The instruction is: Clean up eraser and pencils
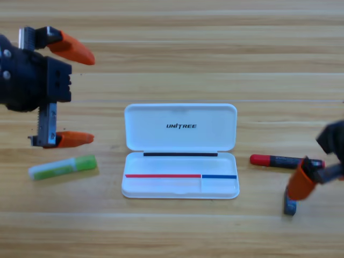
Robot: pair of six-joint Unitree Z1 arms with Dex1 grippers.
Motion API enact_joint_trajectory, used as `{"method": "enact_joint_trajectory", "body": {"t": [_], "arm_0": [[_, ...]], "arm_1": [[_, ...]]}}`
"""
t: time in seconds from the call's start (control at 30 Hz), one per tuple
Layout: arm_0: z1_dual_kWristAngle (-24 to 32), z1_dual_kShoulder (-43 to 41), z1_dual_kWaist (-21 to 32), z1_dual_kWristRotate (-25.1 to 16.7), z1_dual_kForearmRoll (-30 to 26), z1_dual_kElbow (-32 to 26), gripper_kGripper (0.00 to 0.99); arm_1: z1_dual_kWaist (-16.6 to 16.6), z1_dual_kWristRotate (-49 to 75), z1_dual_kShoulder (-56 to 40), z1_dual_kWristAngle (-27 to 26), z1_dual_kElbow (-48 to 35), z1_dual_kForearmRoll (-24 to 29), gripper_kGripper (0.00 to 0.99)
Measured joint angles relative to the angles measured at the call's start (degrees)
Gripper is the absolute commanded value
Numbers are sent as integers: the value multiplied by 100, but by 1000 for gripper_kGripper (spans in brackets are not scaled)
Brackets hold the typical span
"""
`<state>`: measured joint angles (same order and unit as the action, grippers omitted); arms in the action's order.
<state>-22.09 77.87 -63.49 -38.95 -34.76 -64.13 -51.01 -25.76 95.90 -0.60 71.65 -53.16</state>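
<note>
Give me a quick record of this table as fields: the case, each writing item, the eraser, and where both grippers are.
case: white hinged plastic case, lid open, middle of the wooden table, nothing loose inside
green pencil: short lime-green pencil, lying left of the case
black pencil: long black pencil with red cap, lying right of the case
eraser: small dark rectangular eraser, right of the case, below the black pencil
left gripper: wide open, above the green pencil
right gripper: at the eraser, one orange jaw showing
</note>
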Motion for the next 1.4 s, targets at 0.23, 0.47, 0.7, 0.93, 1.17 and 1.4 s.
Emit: {"method": "enact_joint_trajectory", "body": {"t": [0.23,0.47,0.7,0.93,1.17,1.4], "arm_0": [[121,230,901,-574,-53,137,989],[1338,603,2421,-1578,-53,298,988],[1958,1316,3631,-2428,-53,303,988],[2184,1818,4016,-2652,-51,304,985],[2292,1884,4060,-2663,53,450,985],[2334,2079,4066,-2664,56,466,985]], "arm_1": [[18,-675,343,74,-577,403,950],[83,-1051,827,172,-660,981,950],[151,-1408,1254,327,-835,1459,859],[189,-1516,1546,327,-827,1522,807],[230,-1516,1546,327,-848,1599,727],[263,-1516,1551,326,-858,1917,727]]}}
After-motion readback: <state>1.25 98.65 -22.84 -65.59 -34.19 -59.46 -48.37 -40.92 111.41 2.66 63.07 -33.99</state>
